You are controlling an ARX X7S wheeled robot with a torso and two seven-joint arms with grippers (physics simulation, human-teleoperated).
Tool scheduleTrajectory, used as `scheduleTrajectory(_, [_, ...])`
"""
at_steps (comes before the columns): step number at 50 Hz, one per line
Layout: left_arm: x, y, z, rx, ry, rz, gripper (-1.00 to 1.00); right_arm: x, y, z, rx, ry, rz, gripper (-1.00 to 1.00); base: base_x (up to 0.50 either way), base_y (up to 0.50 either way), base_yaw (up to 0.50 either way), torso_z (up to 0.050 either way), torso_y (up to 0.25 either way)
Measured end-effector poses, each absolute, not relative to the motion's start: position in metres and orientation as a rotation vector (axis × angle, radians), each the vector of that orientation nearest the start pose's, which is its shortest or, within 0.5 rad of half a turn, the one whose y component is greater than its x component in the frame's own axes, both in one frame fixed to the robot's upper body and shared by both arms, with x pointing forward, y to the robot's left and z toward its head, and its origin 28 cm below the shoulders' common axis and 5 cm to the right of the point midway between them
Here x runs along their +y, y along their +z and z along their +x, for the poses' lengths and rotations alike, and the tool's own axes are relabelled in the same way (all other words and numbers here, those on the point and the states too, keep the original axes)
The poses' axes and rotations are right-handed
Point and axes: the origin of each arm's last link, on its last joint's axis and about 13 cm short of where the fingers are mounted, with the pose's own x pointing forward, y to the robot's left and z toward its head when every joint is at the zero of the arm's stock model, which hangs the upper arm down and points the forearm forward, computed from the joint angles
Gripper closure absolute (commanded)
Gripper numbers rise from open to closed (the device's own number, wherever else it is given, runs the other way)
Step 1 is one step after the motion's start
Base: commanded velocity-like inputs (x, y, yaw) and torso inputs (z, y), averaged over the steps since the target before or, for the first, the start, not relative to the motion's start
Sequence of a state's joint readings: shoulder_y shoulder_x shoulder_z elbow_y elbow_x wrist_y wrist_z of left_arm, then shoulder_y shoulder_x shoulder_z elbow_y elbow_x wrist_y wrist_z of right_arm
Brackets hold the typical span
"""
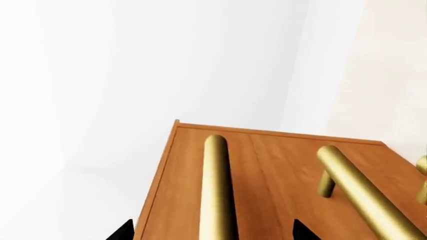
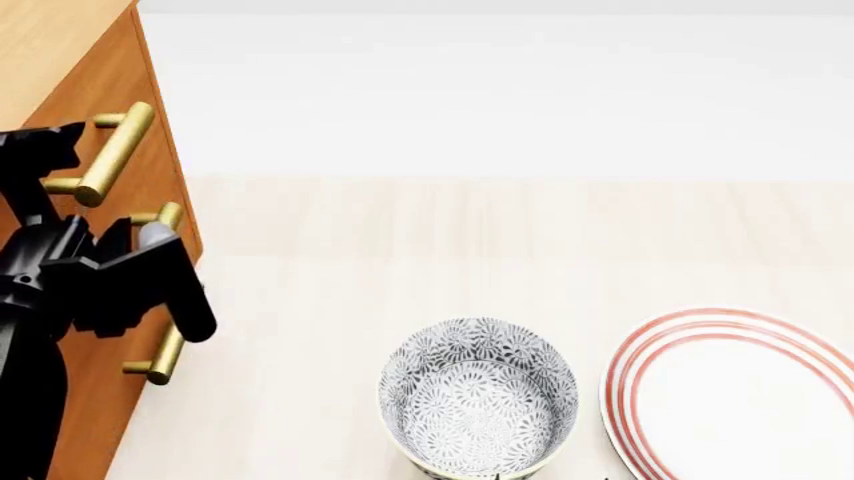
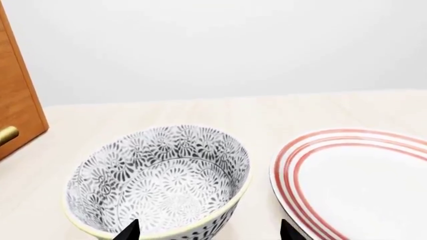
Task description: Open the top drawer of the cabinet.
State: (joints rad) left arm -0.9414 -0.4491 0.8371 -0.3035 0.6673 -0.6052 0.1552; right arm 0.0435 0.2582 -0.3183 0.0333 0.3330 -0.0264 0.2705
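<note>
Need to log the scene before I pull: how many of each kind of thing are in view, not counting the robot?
Cabinet: 1
Brass bar handles: 3, the upper, the middle and the lower
Patterned bowl: 1
Red-rimmed plate: 1
Total: 6

This looks like a home kitchen or dining corner, rendered in simulation. A pale beige wooden counter (image 2: 441, 250) carries tableware: a round ceramic bowl with a grey-and-white flower pattern (image 2: 478, 396), and just beside the bowl a white plate with red rings on its rim (image 2: 731, 400). Near the bowl stands an orange-brown wooden cabinet with brass bar handles (image 2: 100, 100), before a plain white wall (image 2: 507, 100).
</note>
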Motion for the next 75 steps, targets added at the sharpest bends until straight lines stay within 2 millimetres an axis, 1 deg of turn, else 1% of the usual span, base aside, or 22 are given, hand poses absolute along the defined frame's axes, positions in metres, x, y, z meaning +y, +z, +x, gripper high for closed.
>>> scheduleTrajectory(11, [0.269,0.178,0.361,0.058,0.04,1.468,-1.0,-0.096,0.008,0.208,0.067,0.027,0.058,-1.0,0.0,0.0,0.0,0.0,0.0])
scheduleTrajectory(12, [0.269,0.178,0.361,0.058,0.042,1.468,1.0,-0.096,0.007,0.208,0.067,0.027,0.058,-1.0,0.0,0.0,0.0,0.0,0.0])
scheduleTrajectory(41, [0.269,0.177,0.362,0.034,0.056,1.486,1.0,-0.096,0.006,0.208,0.081,0.033,0.06,-1.0,0.0,0.0,0.0,0.0,0.0])
scheduleTrajectory(65, [0.243,0.177,0.363,-0.024,0.006,1.51,1.0,-0.096,0.006,0.208,0.083,0.032,0.06,-1.0,0.0,0.0,0.0,0.0,0.0])
scheduleTrajectory(75, [0.228,0.179,0.364,-0.052,-0.035,1.511,1.0,-0.096,0.007,0.209,0.082,0.028,0.063,-1.0,0.0,0.0,0.0,0.0,0.0])
